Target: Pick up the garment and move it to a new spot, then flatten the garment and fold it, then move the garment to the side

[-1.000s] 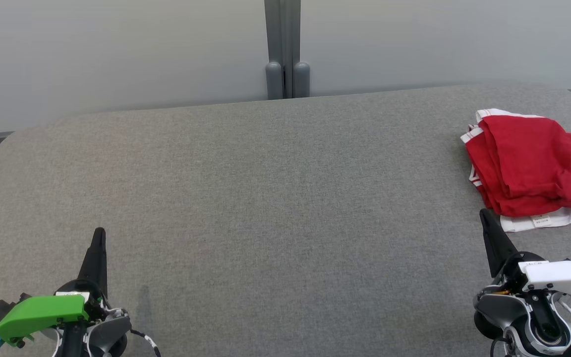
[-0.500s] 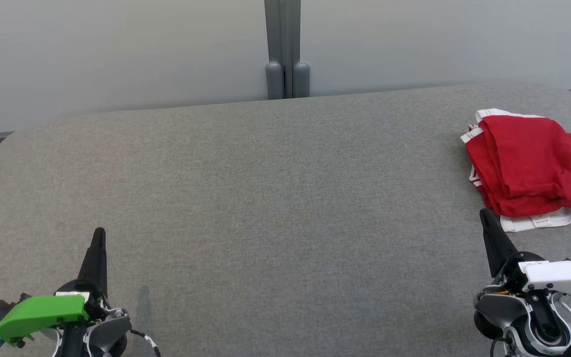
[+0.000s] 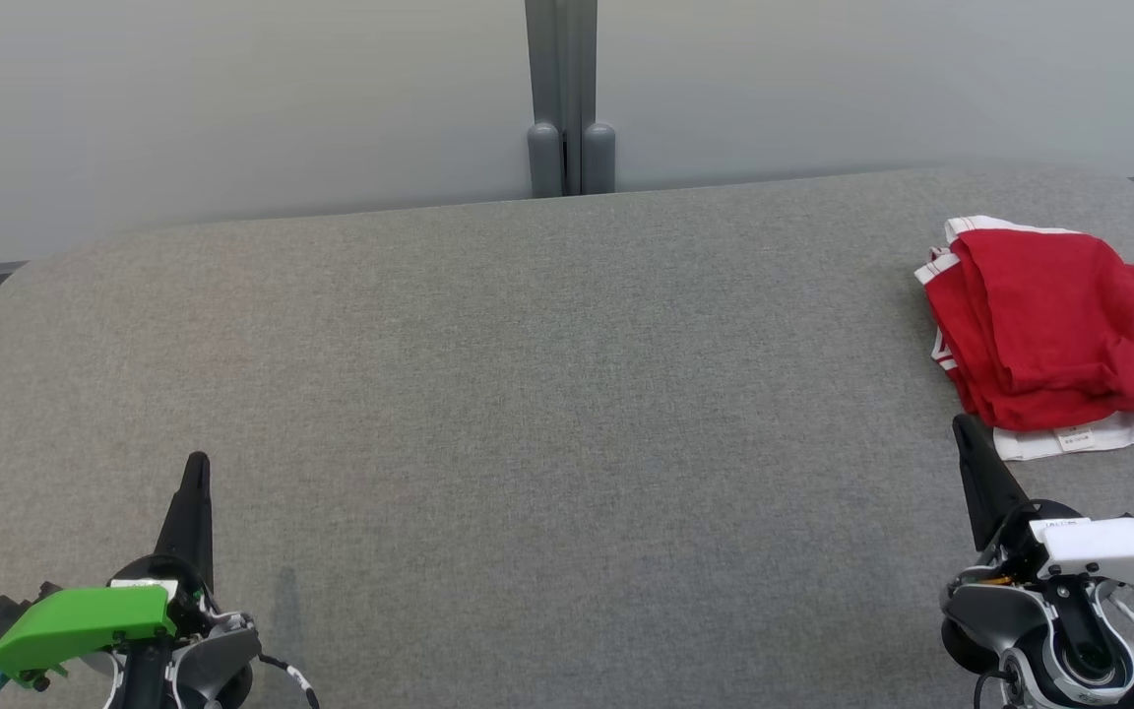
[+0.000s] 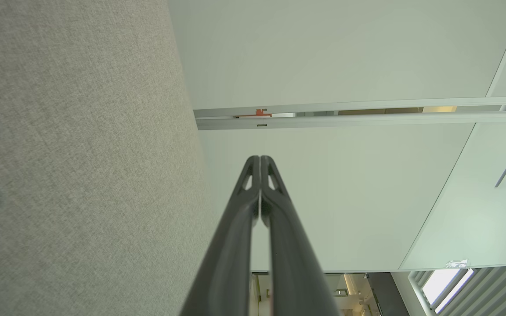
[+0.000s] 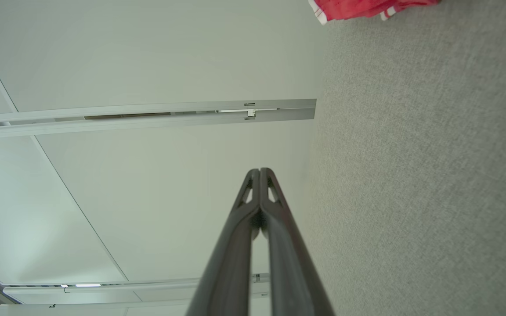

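Observation:
The garment (image 3: 1054, 325) is red with white trim, folded into a rough stack at the right side of the grey fabric table (image 3: 528, 394); its edge also shows at the top of the right wrist view as the garment (image 5: 358, 8). My right gripper (image 3: 964, 425) hovers just in front of the garment, shut and holding nothing, its fingertips (image 5: 259, 171) pressed together. Near the front left of the table my left gripper (image 3: 197, 463) is shut and empty too, fingertips (image 4: 259, 159) closed.
A grey post (image 3: 562, 98) with two rounded feet stands behind the table's far edge, against a pale partition wall (image 3: 232, 118). The table's corners are rounded.

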Robot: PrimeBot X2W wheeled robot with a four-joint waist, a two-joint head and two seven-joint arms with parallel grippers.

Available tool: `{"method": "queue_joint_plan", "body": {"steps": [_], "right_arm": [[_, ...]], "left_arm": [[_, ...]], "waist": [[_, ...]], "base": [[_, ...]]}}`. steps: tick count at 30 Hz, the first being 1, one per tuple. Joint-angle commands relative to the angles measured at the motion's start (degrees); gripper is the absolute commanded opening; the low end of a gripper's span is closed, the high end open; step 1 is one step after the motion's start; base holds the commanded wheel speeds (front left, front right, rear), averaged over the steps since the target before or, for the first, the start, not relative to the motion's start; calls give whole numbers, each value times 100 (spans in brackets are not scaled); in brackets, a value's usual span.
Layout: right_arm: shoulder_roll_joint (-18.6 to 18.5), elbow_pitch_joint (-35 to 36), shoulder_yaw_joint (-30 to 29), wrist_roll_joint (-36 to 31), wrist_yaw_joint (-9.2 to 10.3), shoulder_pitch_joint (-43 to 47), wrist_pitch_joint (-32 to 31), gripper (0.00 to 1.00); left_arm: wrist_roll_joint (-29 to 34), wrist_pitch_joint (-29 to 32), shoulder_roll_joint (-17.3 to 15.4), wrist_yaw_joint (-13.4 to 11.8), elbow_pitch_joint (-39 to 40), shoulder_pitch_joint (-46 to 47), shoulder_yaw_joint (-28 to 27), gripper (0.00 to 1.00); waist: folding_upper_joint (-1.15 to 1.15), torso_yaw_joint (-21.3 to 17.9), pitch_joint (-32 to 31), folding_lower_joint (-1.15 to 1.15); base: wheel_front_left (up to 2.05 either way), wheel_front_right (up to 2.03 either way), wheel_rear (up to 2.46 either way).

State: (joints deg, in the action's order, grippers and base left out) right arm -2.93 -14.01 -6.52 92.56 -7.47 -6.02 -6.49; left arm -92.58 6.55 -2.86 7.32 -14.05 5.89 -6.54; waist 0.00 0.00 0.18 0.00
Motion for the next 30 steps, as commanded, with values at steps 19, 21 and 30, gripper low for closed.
{"method": "queue_joint_plan", "body": {"steps": [19, 21, 30], "right_arm": [[-2, -10, -14, -32, -4, -31, -25, 0], [-2, -10, -14, -32, -3, -31, -25, 0], [-1, -11, -14, -33, -4, -31, -26, 0]], "left_arm": [[41, 23, -7, 34, -6, 64, -18, 0], [41, 23, -7, 35, -6, 64, -18, 0], [41, 23, -7, 35, -6, 64, -18, 0]], "waist": [[0, 0, 0, 0], [0, 0, 0, 0], [0, 0, 0, 0]], "base": [[0, 0, 0], [0, 0, 0], [0, 0, 0]]}}
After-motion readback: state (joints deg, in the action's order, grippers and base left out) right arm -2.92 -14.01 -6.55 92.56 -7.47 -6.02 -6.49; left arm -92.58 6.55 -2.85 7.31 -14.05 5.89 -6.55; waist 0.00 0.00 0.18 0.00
